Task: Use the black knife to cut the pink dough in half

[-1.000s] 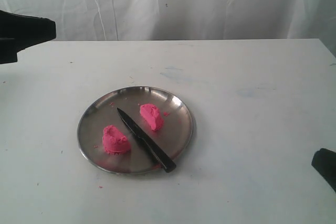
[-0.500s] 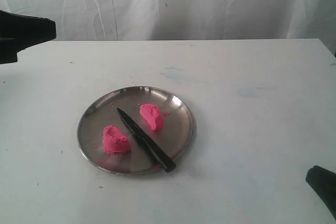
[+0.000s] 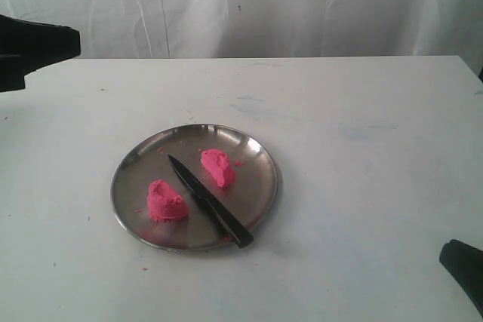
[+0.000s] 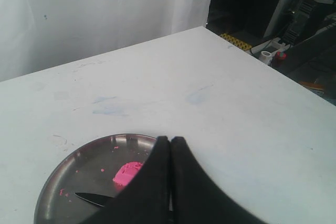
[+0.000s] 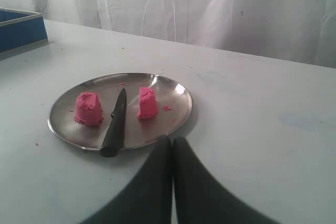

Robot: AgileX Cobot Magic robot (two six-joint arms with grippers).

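The pink dough lies as two separate lumps on a round steel plate: one lump at the front left, the other further back. Between them rests the black knife, flat on the plate, its handle end over the front rim. The right wrist view shows the same knife between both lumps. My left gripper is shut and empty, held off at the table's far left. My right gripper is shut and empty, low at the front right corner.
Small pink crumbs dot the plate and the white table near its front rim. A white curtain hangs behind the table. A blue box shows at the edge of the right wrist view.
The right gripper has drawn back slightly toward the front right corner. The knife, the dough lumps and the left gripper have not moved.
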